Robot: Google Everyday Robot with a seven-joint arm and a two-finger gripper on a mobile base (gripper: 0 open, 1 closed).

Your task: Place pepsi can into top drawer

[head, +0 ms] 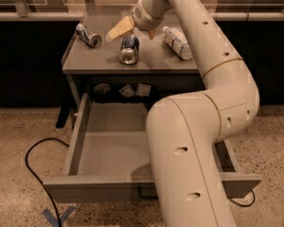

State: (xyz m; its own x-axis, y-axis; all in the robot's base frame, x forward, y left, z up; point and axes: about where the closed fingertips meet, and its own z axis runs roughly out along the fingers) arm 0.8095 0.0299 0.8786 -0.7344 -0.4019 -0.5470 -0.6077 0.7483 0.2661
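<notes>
Nearest the camera, the top drawer (109, 145) is seen pulled wide open, partly covered by the pale arm (194, 141). Up on the table (85, 63), the pepsi can (128, 50) is laid on its side near the middle. Just above it the claw (131, 32) is held, fingers spread. Farther back, a silver can (88, 35) is spotted left, a plastic bottle (176, 42) right.

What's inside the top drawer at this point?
Only bare grey floor shows in the top drawer; the arm covers its right side. The pepsi can sits on the tabletop, beneath the open gripper.
</notes>
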